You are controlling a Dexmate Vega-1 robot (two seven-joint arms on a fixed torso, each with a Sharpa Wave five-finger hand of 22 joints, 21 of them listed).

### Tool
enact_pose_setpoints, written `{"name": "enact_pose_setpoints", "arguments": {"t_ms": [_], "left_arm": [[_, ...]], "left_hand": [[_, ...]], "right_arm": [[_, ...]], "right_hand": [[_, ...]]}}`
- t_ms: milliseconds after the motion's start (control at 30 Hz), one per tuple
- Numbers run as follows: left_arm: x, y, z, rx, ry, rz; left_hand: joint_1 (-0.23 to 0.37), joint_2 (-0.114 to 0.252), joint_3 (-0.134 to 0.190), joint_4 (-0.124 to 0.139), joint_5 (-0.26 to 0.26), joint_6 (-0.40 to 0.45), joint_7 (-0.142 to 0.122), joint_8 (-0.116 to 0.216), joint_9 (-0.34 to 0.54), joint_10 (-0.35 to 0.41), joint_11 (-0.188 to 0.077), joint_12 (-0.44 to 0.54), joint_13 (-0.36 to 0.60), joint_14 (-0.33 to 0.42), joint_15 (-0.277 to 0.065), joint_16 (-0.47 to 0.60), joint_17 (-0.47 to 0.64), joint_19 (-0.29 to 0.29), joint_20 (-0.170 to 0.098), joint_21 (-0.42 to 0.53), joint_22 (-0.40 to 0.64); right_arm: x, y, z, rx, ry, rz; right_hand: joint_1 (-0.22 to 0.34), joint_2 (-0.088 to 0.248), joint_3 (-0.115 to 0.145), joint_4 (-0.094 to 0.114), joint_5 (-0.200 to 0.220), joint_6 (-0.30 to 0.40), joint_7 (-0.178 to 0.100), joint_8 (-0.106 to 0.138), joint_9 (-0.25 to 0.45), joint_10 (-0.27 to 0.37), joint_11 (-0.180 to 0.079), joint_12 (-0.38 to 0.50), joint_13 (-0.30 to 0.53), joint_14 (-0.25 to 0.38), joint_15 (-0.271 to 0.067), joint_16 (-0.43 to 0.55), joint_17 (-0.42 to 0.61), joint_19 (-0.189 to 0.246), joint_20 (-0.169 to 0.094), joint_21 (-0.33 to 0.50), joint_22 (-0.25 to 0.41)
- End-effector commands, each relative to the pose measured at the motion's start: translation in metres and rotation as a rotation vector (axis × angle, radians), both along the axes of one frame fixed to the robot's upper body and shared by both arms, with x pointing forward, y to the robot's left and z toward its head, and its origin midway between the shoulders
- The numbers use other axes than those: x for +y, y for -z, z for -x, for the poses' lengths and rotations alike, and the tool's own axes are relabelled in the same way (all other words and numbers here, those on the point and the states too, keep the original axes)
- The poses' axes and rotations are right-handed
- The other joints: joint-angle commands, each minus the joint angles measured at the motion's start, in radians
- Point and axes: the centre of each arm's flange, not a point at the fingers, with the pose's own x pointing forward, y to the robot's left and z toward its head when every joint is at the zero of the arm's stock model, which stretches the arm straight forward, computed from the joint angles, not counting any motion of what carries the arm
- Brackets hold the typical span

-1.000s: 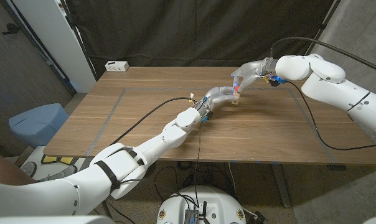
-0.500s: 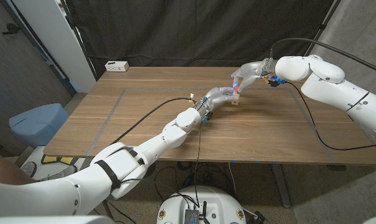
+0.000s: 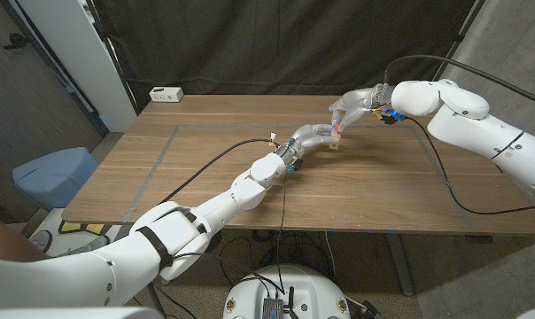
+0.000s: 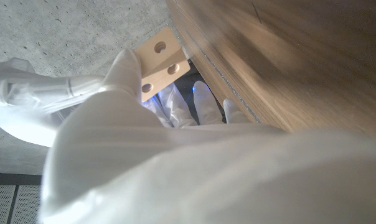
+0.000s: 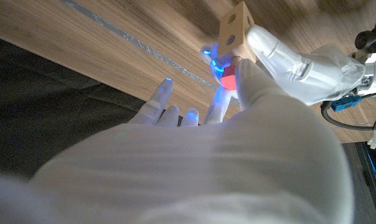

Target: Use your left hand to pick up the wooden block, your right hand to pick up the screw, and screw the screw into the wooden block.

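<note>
Left hand (image 3: 314, 137) grips the pale drilled wooden block (image 4: 161, 56); right hand (image 3: 352, 106) apparently pinches the red-headed screw (image 5: 228, 79). Misalignment could cross-thread it.

— What carries everything here?

— A wooden table (image 3: 205, 142), brown with a long grain, with faint pale tape lines marking a rectangle on its top.

— And what lies directly on it?

— A small white box (image 3: 166, 93) (dark sockets on its face, it seems) at the far left corner. A black cable (image 3: 192, 168) trails across the left half towards the near edge.
</note>
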Motion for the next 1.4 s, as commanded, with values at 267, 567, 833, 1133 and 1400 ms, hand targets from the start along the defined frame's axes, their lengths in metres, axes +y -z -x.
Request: {"name": "enact_pose_setpoints", "arguments": {"t_ms": [267,567,833,1133,1400], "left_arm": [[-0.0004,-0.0009,-0.0019,0.005,0.007,-0.005],[-0.0006,-0.0011,-0.002,0.006,0.009,-0.006],[-0.0006,-0.001,-0.0024,0.008,0.012,-0.007],[-0.0009,-0.0007,-0.003,0.011,0.014,-0.011],[-0.0012,-0.0004,-0.0028,0.01,0.015,-0.011]], "left_hand": [[-0.018,0.045,0.005,0.006,0.005,0.082,0.032,0.008,0.013,0.018,-0.012,0.005,0.089,0.01,-0.106,-0.001,0.002,0.009,-0.003,0.004,0.003],[-0.017,0.045,0.005,0.005,0.006,0.081,0.032,0.008,0.013,0.018,-0.012,0.005,0.089,0.01,-0.106,-0.001,0.002,0.009,-0.004,0.004,0.003],[-0.018,0.045,0.005,0.006,0.006,0.077,0.031,0.006,0.013,0.017,-0.012,0.004,0.09,0.011,-0.106,-0.001,0.002,0.01,-0.004,0.005,0.003],[-0.019,0.047,0.005,0.007,0.007,0.077,0.031,0.006,0.013,0.017,-0.011,0.004,0.09,0.013,-0.105,0.0,0.003,0.01,-0.004,0.004,0.003],[-0.017,0.047,0.006,0.006,0.007,0.077,0.032,0.006,0.013,0.016,-0.012,0.003,0.09,0.013,-0.105,0.0,0.003,0.011,-0.003,0.005,0.003]], "right_arm": [[-0.0021,0.0041,-0.0046,0.008,0.011,-0.026],[-0.0024,0.0044,-0.0043,0.006,0.013,-0.034],[-0.0022,0.0041,-0.0052,0.001,0.013,-0.037],[-0.0035,0.006,-0.0056,-0.004,0.021,-0.048],[-0.0041,0.0078,-0.0051,-0.011,0.028,-0.054]], "right_hand": [[-0.022,0.001,-0.015,0.004,-0.004,0.01,0.012,0.017,0.011,0.016,0.011,0.009,0.0,0.021,-0.051,0.01,0.004,0.019,-0.034,-0.002,0.001],[-0.035,0.001,-0.021,0.007,-0.003,0.025,0.028,0.03,0.016,0.032,0.018,0.012,0.0,0.034,-0.048,0.013,0.006,0.029,-0.036,-0.002,0.001],[-0.05,0.002,-0.026,0.009,-0.003,0.052,0.054,0.043,0.014,0.059,0.026,0.017,0.0,0.049,-0.053,0.016,0.007,0.043,-0.042,-0.002,0.001],[-0.067,0.002,-0.026,0.011,-0.003,0.071,0.081,0.04,-0.004,0.074,0.029,0.016,-0.001,0.064,-0.063,0.017,0.008,0.053,-0.047,-0.004,0.001],[-0.102,0.002,-0.032,0.022,-0.006,0.098,0.095,0.035,-0.024,0.103,0.043,0.02,-0.001,0.081,-0.065,0.018,0.008,0.063,-0.049,-0.005,0.001]]}}
